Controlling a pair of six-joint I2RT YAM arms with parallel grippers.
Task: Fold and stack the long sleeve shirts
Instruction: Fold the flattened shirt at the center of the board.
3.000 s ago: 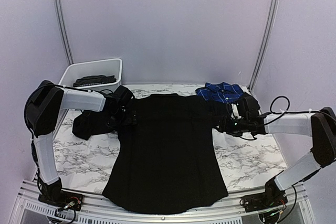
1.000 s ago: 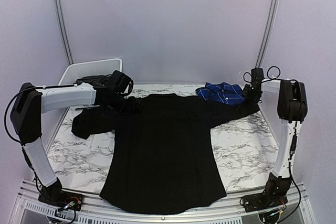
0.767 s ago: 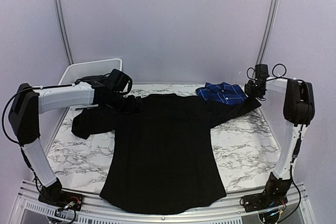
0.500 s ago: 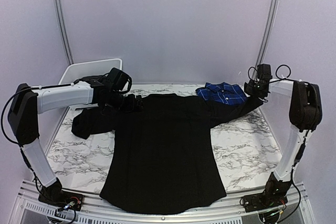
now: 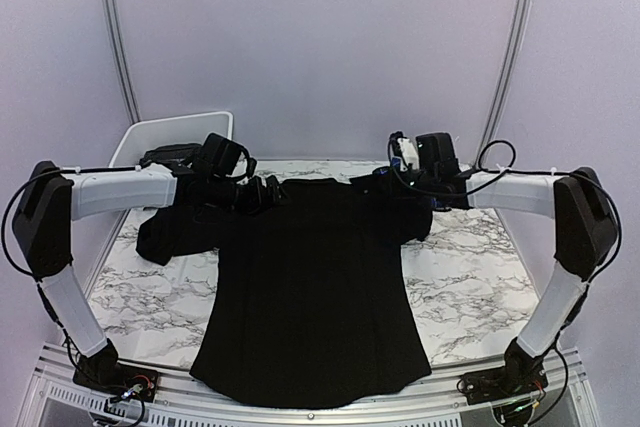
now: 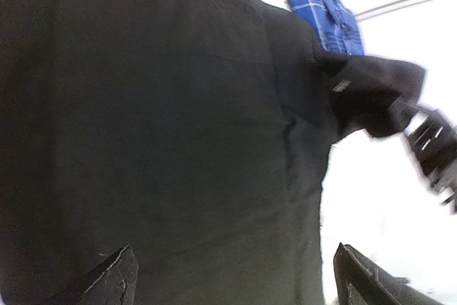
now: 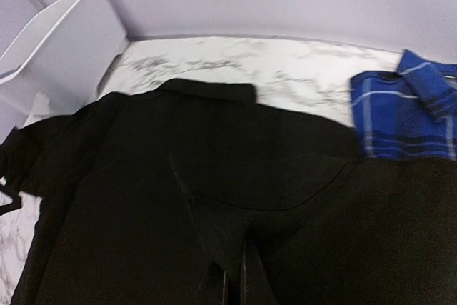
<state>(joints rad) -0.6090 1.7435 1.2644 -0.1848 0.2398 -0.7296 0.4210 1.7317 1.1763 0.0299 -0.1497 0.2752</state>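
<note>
The black long sleeve shirt (image 5: 310, 287) lies spread flat on the marble table (image 5: 470, 287), hem toward me. Its left sleeve (image 5: 170, 232) is bunched at the table's left. My right gripper (image 5: 392, 177) is shut on the black shirt's right sleeve (image 7: 214, 233), holding it over the right shoulder near the collar (image 7: 211, 89). My left gripper (image 5: 268, 192) hovers open over the left shoulder, and in its own view its fingers (image 6: 118, 280) straddle bare black cloth (image 6: 178, 141). The blue plaid shirt (image 7: 403, 116) lies crumpled at the back right, mostly hidden behind my right arm in the top view.
A white plastic bin (image 5: 170, 132) stands at the back left corner with something dark inside (image 5: 180, 155). Grey booth walls close the table on three sides. Bare marble shows on both sides of the shirt's body.
My right gripper has swung from the far right edge leftward, drawing the black sleeve across toward the collar. The left gripper has shifted slightly right and opened a touch wider.
</note>
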